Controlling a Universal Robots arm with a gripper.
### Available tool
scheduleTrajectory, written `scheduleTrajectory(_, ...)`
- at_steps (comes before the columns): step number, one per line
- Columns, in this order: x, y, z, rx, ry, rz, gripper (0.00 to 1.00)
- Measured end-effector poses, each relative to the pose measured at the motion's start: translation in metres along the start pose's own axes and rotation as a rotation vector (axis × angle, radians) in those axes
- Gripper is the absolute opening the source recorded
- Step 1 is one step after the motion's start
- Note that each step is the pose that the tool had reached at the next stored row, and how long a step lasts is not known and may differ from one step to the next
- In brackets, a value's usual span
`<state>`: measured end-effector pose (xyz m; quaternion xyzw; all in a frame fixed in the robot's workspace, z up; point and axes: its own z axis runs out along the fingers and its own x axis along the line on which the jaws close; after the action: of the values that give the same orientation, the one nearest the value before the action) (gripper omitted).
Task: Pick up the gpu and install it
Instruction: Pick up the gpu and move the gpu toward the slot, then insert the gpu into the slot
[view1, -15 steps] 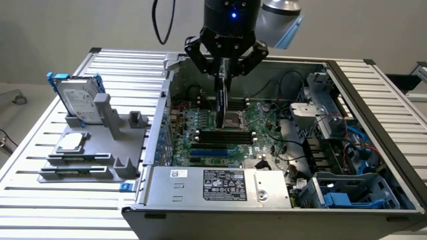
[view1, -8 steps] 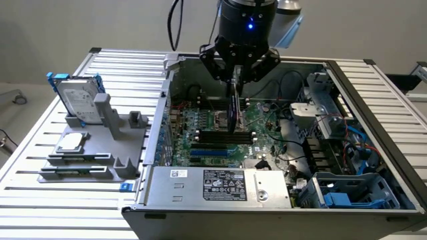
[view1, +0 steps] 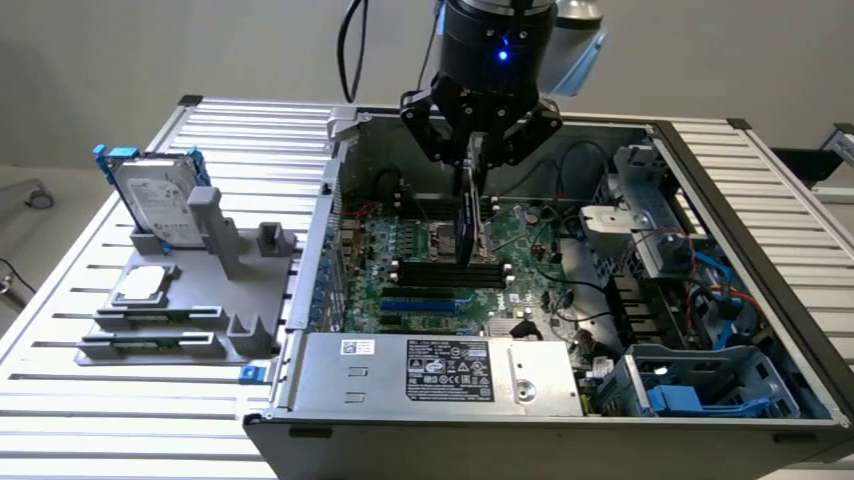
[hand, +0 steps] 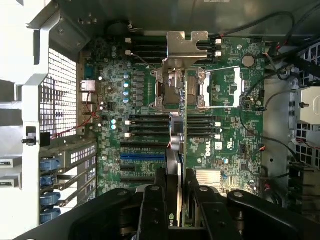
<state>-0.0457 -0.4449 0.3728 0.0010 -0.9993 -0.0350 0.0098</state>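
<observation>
The table (view1: 80, 400) carries the case (view1: 534, 445), which lies on its side with the panel off. This turns the motherboard (view1: 400, 245) face up, so an arm can reach it from above. On the exterior view's left, a grey rack (view1: 227, 255) stands parts on edge, the hard drive (view1: 154, 200) among them, likely so each can be gripped from the top. The gpu (view1: 470, 225) hangs upright inside the case over the middle of the board, its silver bracket (hand: 187, 42) at the end far from the gripper (view1: 475, 160). Held this way, an edge points at the board, which suits pressing into a slot (hand: 142, 156). Whether it touches the board I cannot tell. The fingers (hand: 152, 210) stand partly apart, clamped on the card's two faces.
</observation>
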Motion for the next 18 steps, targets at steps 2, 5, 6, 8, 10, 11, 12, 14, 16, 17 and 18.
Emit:
scheduleTrajectory(2,0.0000,0.0000,0.0000,-0.0001,-0.0001,0.000,0.26)
scheduleTrajectory(5,0.0000,0.0000,0.0000,-0.0001,-0.0001,0.001,0.26)
scheduleTrajectory(6,0.0000,0.0000,0.0000,0.0000,-0.0001,0.001,0.26)
scheduleTrajectory(8,0.0000,0.0000,0.0000,-0.0001,-0.0001,0.001,0.26)
scheduleTrajectory(10,0.0000,0.0000,0.0000,-0.0001,-0.0001,0.001,0.26)
scheduleTrajectory(11,0.0000,0.0000,0.0000,-0.0001,-0.0001,0.001,0.26)
scheduleTrajectory(12,0.0000,0.0000,0.0008,-0.0003,-0.0002,0.001,0.26)
scheduleTrajectory(14,-0.0001,-0.0005,0.0011,-0.0009,-0.0013,-0.006,0.26)
scheduleTrajectory(16,-0.0002,-0.0005,0.0013,-0.0007,-0.0039,-0.033,0.26)
scheduleTrajectory(17,-0.0002,-0.0005,0.0015,-0.0003,-0.0046,-0.052,0.26)
scheduleTrajectory(18,-0.0002,-0.0005,0.0018,0.0000,-0.0050,-0.070,0.26)
